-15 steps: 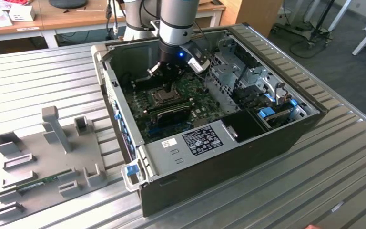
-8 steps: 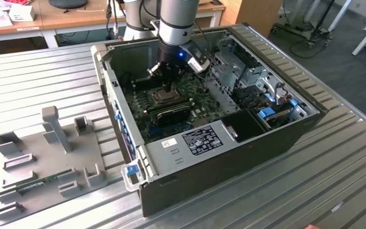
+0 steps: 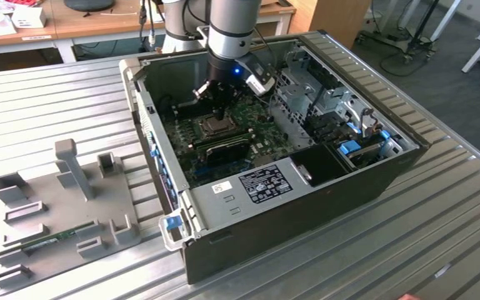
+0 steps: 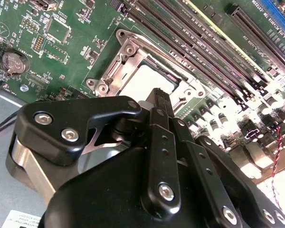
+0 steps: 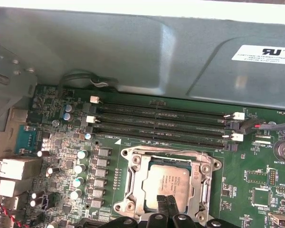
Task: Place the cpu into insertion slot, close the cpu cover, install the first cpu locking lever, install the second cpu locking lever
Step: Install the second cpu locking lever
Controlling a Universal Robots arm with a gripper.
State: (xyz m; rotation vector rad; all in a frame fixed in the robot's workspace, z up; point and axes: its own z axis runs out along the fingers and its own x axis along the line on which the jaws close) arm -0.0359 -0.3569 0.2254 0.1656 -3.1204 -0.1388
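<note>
The cpu [image 5: 170,179] lies flat in the insertion slot on the green motherboard [image 5: 247,190]; its silvery top shows in both wrist views [image 4: 143,80]. The cpu cover [image 5: 135,176], a silvery frame, lies down around the chip and hides the slot's rim beneath it. My gripper [image 5: 166,203] hangs just over the near edge of the cpu, its two thin black fingers pressed together with nothing seen between them. In the exterior view the gripper [image 3: 220,112] reaches down into the open case right above the socket [image 3: 217,127]. The locking levers appear to lie down along the frame's sides.
Long black memory slots [image 5: 161,124] run beside the socket, with the grey case wall [image 5: 133,47] behind them. Capacitors [image 5: 80,168] stand on one side. Drive bays and cables [image 3: 340,125] fill the case toward the exterior view's right. A grey fixture plate [image 3: 57,206] lies on the slatted table.
</note>
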